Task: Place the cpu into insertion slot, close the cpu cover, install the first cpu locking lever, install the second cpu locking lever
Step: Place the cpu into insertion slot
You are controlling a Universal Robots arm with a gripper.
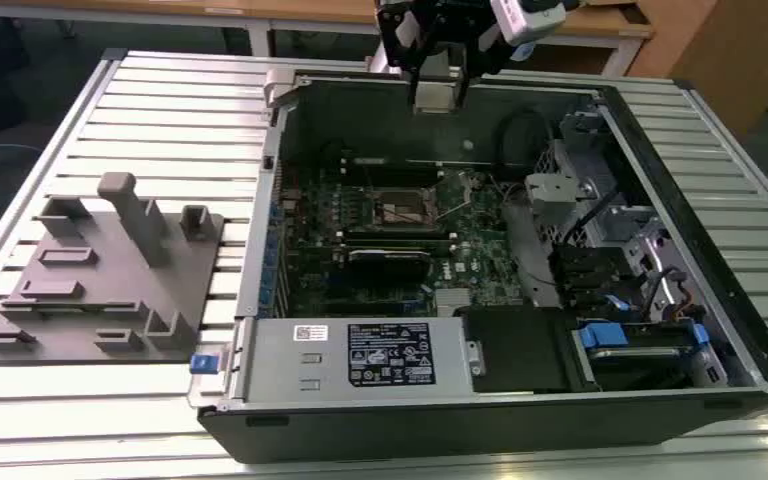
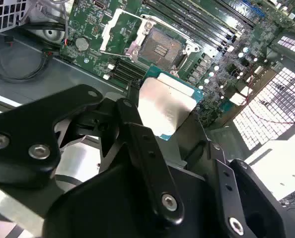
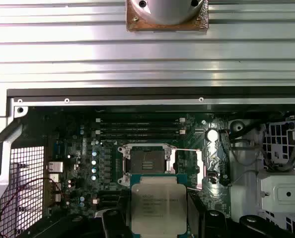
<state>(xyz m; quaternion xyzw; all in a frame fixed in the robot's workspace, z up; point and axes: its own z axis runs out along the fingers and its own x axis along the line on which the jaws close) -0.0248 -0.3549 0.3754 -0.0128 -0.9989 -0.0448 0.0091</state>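
The cpu (image 2: pixel 167 106) is clamped in the gripper (image 1: pixel 438 98) above the case's far side. The slot (image 3: pixel 147 162) is seen empty and the cover (image 2: pixel 115 32) open; nothing is yet installed.

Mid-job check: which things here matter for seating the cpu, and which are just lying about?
Job: cpu, held in the claw; insertion slot, empty; cpu cover, lifted.
Lying about: grey fixture block; labelled power supply; blue drive caddy.
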